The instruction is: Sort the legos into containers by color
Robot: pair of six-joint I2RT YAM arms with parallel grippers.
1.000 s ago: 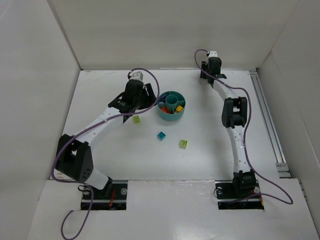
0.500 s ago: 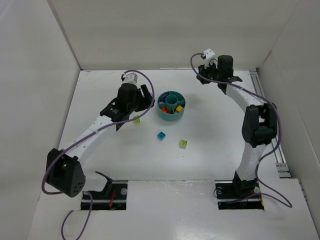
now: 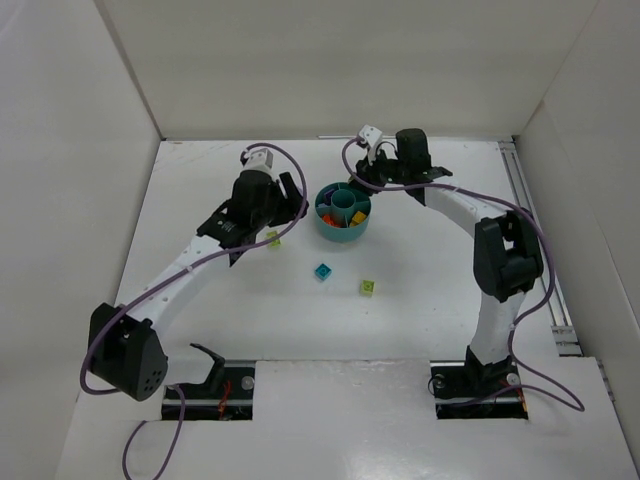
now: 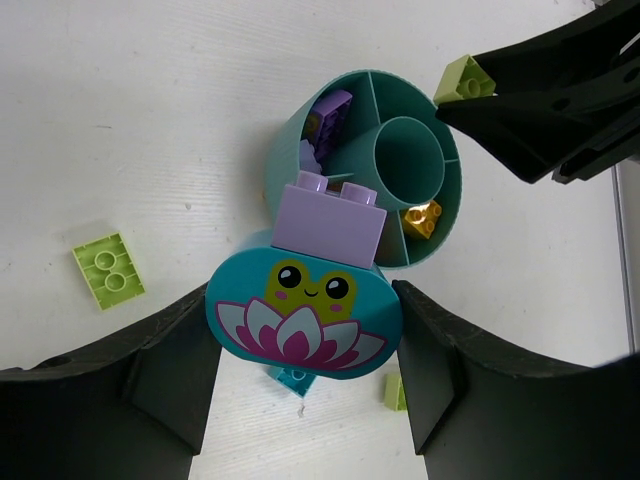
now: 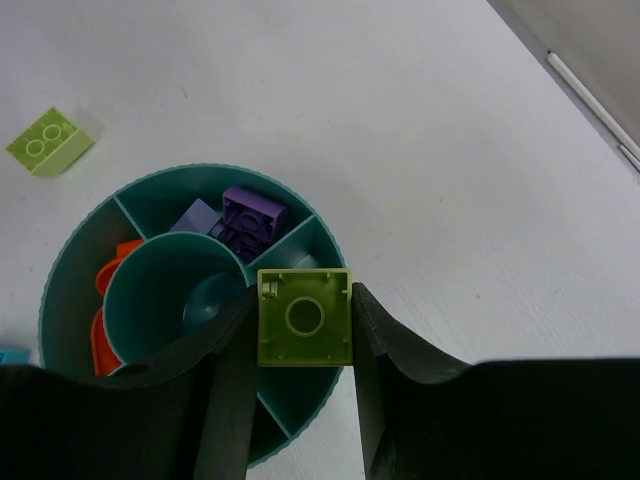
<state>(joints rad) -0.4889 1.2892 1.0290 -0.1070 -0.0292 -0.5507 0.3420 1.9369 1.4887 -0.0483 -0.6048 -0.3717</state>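
Nearest my bases, on the near side of the dish [image 3: 343, 230], two small bricks lie loose on the worktop [image 3: 420, 310]: a teal brick [image 3: 322, 271] and, to its right, a lime brick [image 3: 368, 287]. From my left wrist both are half hidden behind what I carry. A flat lime brick [image 3: 273, 238] lies to the left of the dish, hollow underside up.

My left hand [image 4: 303, 330] sits just left of the dish, its fingers partly closed on a rounded teal piece [image 4: 300, 335] printed with a frog and a lotus flower. A purple brick [image 4: 330, 218] sits on top of that piece. I cannot tell whether the two are clipped together, and the spots where my fingers meet the piece are lost in shadow. This load covers the dish's nearer wall in my left wrist view.

In the dish, purple bricks [image 5: 250, 215] fill one wedge, and orange bricks [image 5: 105, 300] are mostly hidden behind the central cup [image 5: 165, 290]. A yellow brick [image 4: 422, 218] peeps out of another wedge.

My right hand [image 5: 305, 318] is at the far rim of the dish, fingers drawn in tight on a square lime brick [image 5: 305, 335] with its hollow underside toward the camera. The brick overlaps a wedge beside the cup and hides part of it; how high it hangs above the dish I cannot tell
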